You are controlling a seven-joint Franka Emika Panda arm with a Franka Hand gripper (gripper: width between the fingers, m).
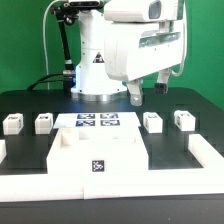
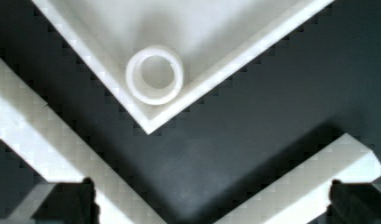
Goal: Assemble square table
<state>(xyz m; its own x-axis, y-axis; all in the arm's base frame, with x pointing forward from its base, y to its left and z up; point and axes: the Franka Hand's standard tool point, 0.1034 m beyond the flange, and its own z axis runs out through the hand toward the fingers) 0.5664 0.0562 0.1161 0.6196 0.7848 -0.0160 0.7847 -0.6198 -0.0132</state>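
Note:
The square table top [image 1: 98, 155] lies flat on the black table at the front middle, with a tag on its near part. Four short white legs stand apart in a row behind it: two on the exterior view's left [image 1: 12, 124] [image 1: 44, 123] and two on the right [image 1: 152, 122] [image 1: 184, 120]. My gripper [image 1: 148, 92] hangs high above the table, in front of the right-hand legs. In the wrist view one corner of the top [image 2: 205, 40] shows with its round hole [image 2: 155, 75]. My gripper [image 2: 205, 210] is open and empty, with dark fingertips [image 2: 54, 205] wide apart.
The marker board [image 1: 97, 121] lies flat between the legs, behind the top. Long white rails run along the exterior view's left [image 1: 8, 152] and right [image 1: 205, 152] of the top. In the wrist view they show as white bands [image 2: 62, 150] either side of the corner.

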